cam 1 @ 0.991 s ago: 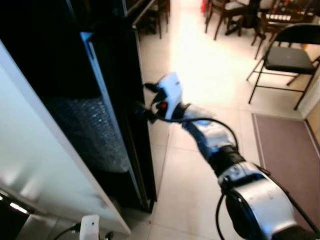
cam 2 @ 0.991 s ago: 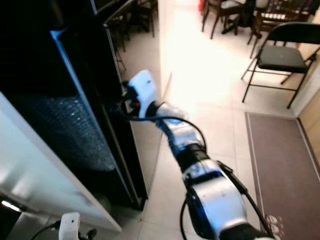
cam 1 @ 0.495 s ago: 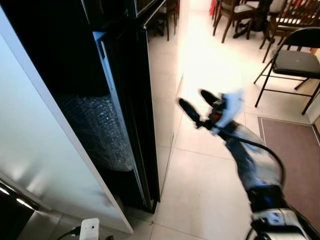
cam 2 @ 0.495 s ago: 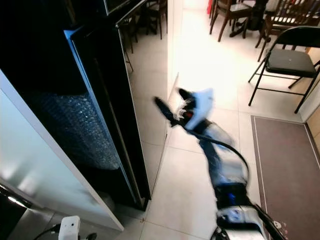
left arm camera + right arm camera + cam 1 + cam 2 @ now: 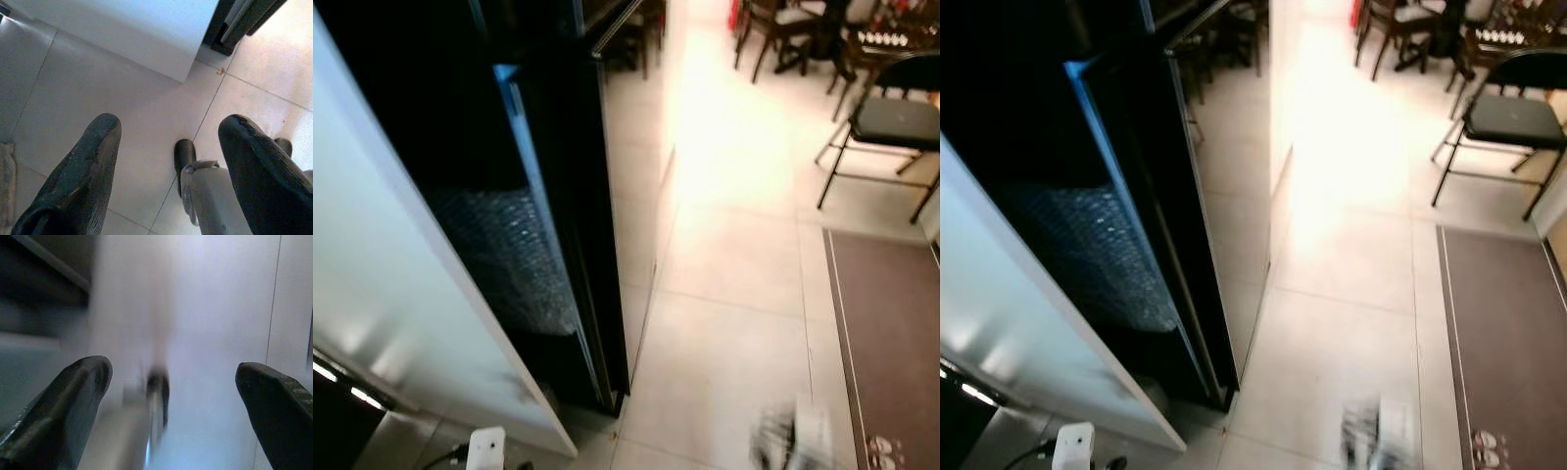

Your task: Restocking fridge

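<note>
My left gripper [image 5: 168, 161] hangs low over the tiled floor [image 5: 93, 122], its jaws spread wide and holding nothing. Between its fingers I look down on my own leg and foot, and just beyond them the bottom corner of a white panel beside the fridge.

My right gripper [image 5: 168, 396] is also empty, jaws spread well apart. Its picture is smeared with motion, so I can make out only pale tile and a dark edge past the fingertips. In the head views a blurred grey shape [image 5: 793, 441] shows low on the floor, well to the right of the fridge; I take it for my right arm, though it is too blurred to be sure.

The fridge [image 5: 558, 196] stands to my left, tall and dark. Its dark, glossy door [image 5: 401, 294] is shut, and the dark front edge runs upright from the floor to the top of the view. On the fridge's outer side I see a dim, speckled surface [image 5: 509, 255] low down; what it is I cannot tell. No groceries are in sight near the fridge.

Beyond the fridge, a brown mat [image 5: 886, 323] lies on the floor, and farther off stand a black folding chair [image 5: 1503, 117] and wooden dining chairs [image 5: 778, 29].

The fridge lies forward and to the left of both arms, and I judge my left arm the nearer to it. With nothing held, restocking looks barely begun: I would first need an item to load.
</note>
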